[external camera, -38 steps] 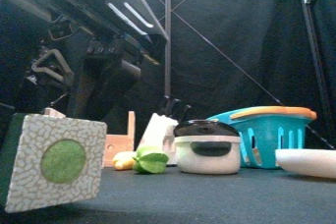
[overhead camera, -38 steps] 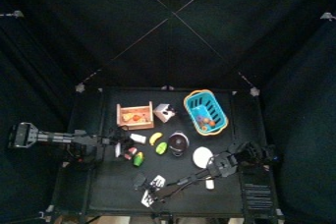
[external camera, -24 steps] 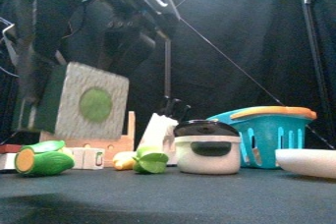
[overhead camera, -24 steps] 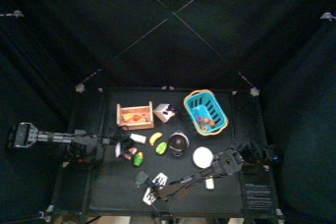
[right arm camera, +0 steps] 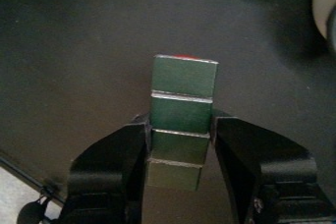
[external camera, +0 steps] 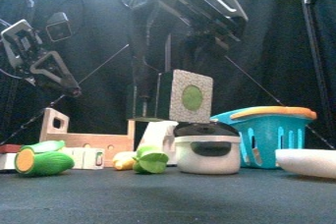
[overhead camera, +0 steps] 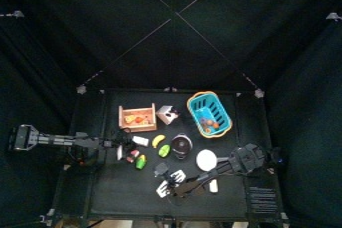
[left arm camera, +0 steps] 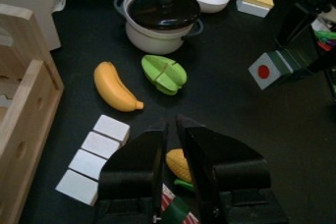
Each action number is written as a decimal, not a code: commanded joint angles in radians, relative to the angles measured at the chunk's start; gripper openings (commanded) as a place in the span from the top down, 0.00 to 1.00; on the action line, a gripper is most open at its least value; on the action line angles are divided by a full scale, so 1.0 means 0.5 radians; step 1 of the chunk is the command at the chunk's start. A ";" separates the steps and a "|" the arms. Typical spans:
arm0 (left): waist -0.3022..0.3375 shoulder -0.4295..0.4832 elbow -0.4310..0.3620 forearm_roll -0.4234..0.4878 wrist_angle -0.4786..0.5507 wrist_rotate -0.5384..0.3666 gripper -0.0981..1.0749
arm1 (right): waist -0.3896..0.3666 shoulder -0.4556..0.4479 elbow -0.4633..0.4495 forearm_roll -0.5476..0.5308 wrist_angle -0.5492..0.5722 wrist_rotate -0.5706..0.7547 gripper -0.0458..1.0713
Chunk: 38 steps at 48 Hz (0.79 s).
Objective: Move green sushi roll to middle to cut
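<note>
The sushi roll [right arm camera: 182,120] is a long bar of dark green segments. Its end face is speckled white with a green centre in the front view [external camera: 194,95], and its other end shows a red centre in the left wrist view [left arm camera: 270,68]. My right gripper [right arm camera: 182,154] is shut on the roll and holds it in the air above the table's front middle [overhead camera: 166,181], in front of the black-lidded pot [external camera: 207,146]. My left gripper [left arm camera: 178,130] is partly open and empty and hangs low at the table's left side [overhead camera: 94,147].
A banana [left arm camera: 116,85], a green leaf-shaped piece [left arm camera: 165,73] and white blocks [left arm camera: 98,154] lie near the left gripper. A blue basket [external camera: 269,135], a white bowl [external camera: 308,161], a wooden crate [external camera: 79,138] and a green cut vegetable [external camera: 39,159] stand around.
My right gripper has carried the roll up from the table's front left and in toward the middle. The left arm has not moved.
</note>
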 commanded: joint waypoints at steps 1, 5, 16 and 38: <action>0.003 0.000 -0.021 -0.009 -0.009 0.003 0.40 | -0.012 -0.169 0.107 -0.052 -0.098 0.135 0.34; 0.003 0.000 -0.018 -0.015 -0.009 0.003 0.40 | -0.015 -0.221 0.227 -0.110 -0.221 0.298 0.34; 0.003 0.000 -0.006 -0.043 -0.009 0.003 0.40 | -0.018 -0.282 0.494 -0.258 -0.476 0.807 0.34; 0.003 0.000 0.009 -0.061 -0.009 0.003 0.40 | -0.015 -0.249 0.494 -0.233 -0.328 1.224 0.34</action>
